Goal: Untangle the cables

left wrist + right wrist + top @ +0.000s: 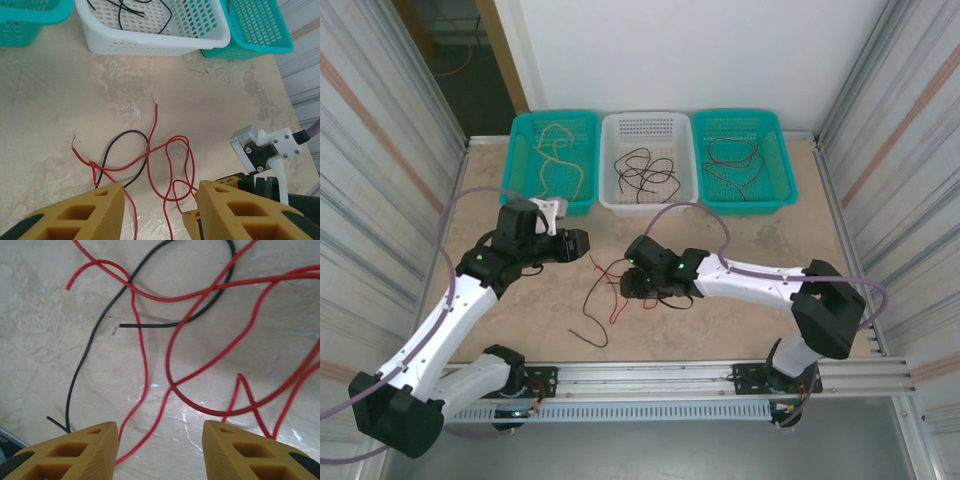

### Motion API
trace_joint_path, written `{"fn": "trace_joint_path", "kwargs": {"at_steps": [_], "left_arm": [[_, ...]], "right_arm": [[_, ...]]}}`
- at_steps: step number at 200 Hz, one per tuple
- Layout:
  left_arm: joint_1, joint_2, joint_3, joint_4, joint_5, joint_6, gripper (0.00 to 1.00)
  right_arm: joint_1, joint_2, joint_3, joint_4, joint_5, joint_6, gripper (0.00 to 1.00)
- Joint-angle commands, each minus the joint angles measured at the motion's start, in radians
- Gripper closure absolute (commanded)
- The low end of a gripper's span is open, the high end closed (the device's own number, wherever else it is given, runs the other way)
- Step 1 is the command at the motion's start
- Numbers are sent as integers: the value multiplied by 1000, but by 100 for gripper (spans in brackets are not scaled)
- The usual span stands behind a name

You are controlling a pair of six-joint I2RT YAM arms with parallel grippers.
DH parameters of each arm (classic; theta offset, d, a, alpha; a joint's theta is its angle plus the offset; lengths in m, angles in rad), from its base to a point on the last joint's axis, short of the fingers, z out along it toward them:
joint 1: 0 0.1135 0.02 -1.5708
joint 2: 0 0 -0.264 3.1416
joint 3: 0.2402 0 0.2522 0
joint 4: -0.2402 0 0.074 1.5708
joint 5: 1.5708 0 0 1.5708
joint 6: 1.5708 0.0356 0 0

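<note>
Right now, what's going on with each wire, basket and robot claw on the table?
Thin red wire: loose on the beige table, looped and tangled.
Thin black wire: on the table, crossed by the red wire.
Left gripper: open, over the tangle.
Right gripper: open, over the tangle.
Left teal plastic basket: holds a tan cable.
White plastic basket: holds black cables.
Right teal plastic basket: holds red and black cables.
</note>
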Motion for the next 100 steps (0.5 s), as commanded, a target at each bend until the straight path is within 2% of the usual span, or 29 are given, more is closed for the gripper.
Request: {"fn": "trace_joint_path", "kwargs": {"at_steps": [1,59,100], "left_arm": [[3,-6,-14,-12,-14,-19,57],[12,-72,-31,-50,-52,-23,56],[18,-85,-37,-50,-36,-22,56]], "right_arm": [[2,50,85,-55,47,-44,54],[0,279,230,-135,36,-105,64],[-1,342,281,-171,86,-106,66]]}}
